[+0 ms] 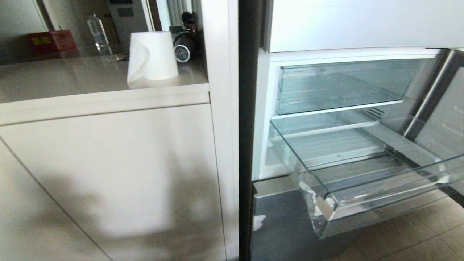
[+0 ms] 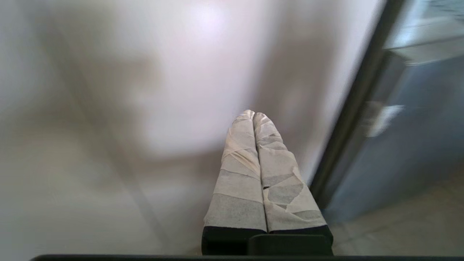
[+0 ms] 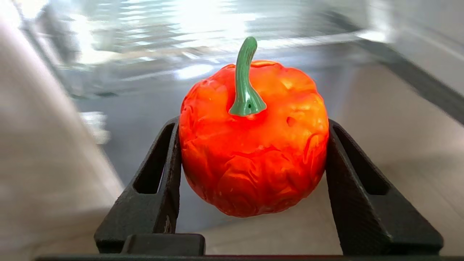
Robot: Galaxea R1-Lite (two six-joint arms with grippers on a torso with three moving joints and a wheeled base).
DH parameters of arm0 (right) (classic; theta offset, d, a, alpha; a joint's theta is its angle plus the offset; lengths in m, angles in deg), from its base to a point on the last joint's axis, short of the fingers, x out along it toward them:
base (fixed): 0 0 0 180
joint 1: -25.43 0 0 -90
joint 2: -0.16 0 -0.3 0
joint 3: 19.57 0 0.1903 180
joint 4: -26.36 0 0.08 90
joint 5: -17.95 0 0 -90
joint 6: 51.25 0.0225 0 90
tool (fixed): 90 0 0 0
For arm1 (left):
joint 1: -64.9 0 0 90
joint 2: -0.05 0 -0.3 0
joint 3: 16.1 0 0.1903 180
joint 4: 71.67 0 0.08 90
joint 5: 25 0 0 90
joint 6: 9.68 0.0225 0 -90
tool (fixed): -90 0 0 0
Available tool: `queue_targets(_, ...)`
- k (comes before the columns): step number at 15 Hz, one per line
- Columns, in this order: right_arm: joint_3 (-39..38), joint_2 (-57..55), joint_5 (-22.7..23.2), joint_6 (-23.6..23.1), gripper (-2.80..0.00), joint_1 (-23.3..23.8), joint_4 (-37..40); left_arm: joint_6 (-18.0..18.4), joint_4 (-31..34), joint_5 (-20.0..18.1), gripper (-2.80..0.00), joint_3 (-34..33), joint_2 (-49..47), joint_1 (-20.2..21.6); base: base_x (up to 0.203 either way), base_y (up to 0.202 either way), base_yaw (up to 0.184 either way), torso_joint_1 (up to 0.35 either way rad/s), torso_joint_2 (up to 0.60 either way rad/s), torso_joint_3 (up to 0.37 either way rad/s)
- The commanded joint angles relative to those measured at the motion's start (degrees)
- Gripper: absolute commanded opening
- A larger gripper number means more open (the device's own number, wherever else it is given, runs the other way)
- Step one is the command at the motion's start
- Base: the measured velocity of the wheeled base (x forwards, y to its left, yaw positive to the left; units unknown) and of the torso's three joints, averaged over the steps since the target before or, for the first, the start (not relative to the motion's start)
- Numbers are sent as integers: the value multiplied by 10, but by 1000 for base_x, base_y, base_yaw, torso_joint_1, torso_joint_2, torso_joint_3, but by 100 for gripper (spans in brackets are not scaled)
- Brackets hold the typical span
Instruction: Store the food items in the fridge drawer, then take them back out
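Observation:
A glossy red food item (image 3: 253,163), round with a green stem, is clamped between the black fingers of my right gripper (image 3: 252,125), clear of the floor. Blurred clear plastic shows beyond it. In the head view the fridge drawer (image 1: 380,201), wide, shallow and clear, is pulled out of the open fridge, with white tape scraps (image 1: 319,204) at its front corner; nothing lies in it. Neither arm shows in the head view. My left gripper (image 2: 253,114), its fingers wrapped in white tape, is shut on nothing and faces a pale cabinet front.
A deeper clear drawer (image 1: 344,87) sits above the pulled-out one. The fridge door (image 1: 447,105) stands open at the right. On the counter (image 1: 72,78) at the left are a paper roll (image 1: 152,56), a water bottle (image 1: 97,34) and a red box (image 1: 52,40). Tiled floor (image 1: 417,235) lies below.

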State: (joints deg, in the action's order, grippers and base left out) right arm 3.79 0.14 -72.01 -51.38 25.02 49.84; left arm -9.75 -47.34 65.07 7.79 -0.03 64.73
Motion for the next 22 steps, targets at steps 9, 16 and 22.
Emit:
queue_targets(9,110,-111,-14,-6,-280,-2,-61,0,0,0,-280,0,0,0,1,-2,43,1,2,1)
queue_targets(16,364,-486,-15,39,-280,-38,-73,0,0,0,-280,0,0,0,0,0,0,0,0,0)
queue_targets(22,469,-761,-12,63,-280,-65,-77,0,0,0,-280,0,0,0,0,0,0,0,0,0)
